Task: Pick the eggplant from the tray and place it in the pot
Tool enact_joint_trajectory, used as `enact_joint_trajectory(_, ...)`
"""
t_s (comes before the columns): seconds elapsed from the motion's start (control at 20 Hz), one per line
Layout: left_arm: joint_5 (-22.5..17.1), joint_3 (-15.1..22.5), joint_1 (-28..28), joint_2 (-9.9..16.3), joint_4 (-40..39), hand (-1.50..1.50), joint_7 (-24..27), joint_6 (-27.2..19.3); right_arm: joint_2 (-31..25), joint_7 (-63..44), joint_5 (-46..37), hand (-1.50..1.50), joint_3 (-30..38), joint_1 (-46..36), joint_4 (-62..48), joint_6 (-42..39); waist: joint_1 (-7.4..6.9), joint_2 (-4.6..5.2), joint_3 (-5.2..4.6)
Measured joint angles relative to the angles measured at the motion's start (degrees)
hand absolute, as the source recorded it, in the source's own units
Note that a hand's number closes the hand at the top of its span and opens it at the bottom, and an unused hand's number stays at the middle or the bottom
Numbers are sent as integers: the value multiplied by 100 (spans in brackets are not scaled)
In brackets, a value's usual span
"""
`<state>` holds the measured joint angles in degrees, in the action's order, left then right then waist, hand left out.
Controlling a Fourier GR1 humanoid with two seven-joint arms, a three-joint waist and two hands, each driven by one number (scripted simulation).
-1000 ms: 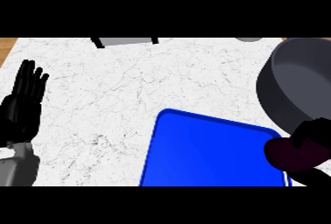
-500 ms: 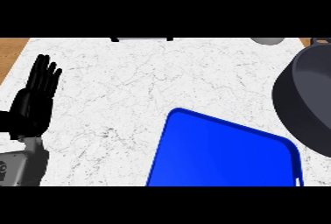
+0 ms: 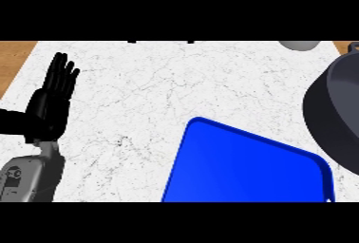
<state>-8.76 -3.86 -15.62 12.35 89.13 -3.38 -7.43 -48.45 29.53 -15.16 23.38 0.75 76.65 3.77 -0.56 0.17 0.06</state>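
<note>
The blue tray (image 3: 245, 166) lies at the lower middle of the white marble counter, and nothing shows on its visible surface. The dark grey pot (image 3: 335, 114) stands at the right edge, partly cut off. No eggplant shows anywhere in the head view. My left hand (image 3: 51, 102) rests open at the left side, fingers straight and pointing up, well apart from the tray. My right hand does not appear.
A small grey object (image 3: 300, 45) sits at the counter's far edge, top right. The counter's wooden border (image 3: 14, 57) shows at the upper left. White marble (image 3: 175, 85) stretches between the left hand and the pot.
The view has shifted so the tray, pot and left hand sit further right. A dark purple shape and my right hand at the lower right one second ago are gone from view.
</note>
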Motion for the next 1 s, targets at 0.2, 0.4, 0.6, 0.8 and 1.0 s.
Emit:
enact_joint_trajectory(0.2,-12,-27,-110,-6,-49,0,-70,46,3,608,-356,150,-205,-768,-1257,140,-26,5,0)
enact_joint_trajectory(0.4,-11,-29,-10,1,152,0,-146,98,20,1018,-727,150,-379,-1532,-2433,324,-52,6,2)
enact_joint_trajectory(0.6,11,-58,-73,2,10,0,-50,146,23,1104,-1128,150,-666,-2080,-3409,274,-84,24,2)
enact_joint_trajectory(0.8,29,-58,-118,-47,-154,0,127,187,94,1058,-1226,-150,-859,-2505,-4226,-299,-129,47,6)
enact_joint_trajectory(1.0,-12,-118,-62,-32,-129,0,151,236,99,1579,-1377,-150,-1001,-2876,-4902,-651,-127,41,9)
